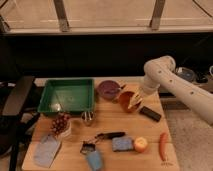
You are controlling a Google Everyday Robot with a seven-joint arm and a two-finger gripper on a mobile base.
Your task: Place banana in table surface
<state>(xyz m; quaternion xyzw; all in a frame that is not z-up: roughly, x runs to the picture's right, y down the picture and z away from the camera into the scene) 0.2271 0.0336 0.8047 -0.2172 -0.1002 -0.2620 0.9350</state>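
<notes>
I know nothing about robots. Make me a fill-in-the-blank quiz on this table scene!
1. The big tray is coloured ____.
2. The robot's hand hangs over the ____ bowl, with the banana right at it.
3. The carrot lies just right of the ____.

Missing words: green; orange; apple.

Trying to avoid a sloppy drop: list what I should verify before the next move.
1. Pincer located: ok, low over the orange bowl, right of table centre.
2. Banana at the pincer: ok, a pale yellow piece shows at its tip.
3. Grip secure: cannot tell.
4. Banana clear of the bowl rim: cannot tell.
5. Bare table surface within a short move: ok, open wood just in front of the bowl.
6. Clear path to the right: not ok, the black block lies close beside the bowl.
</notes>
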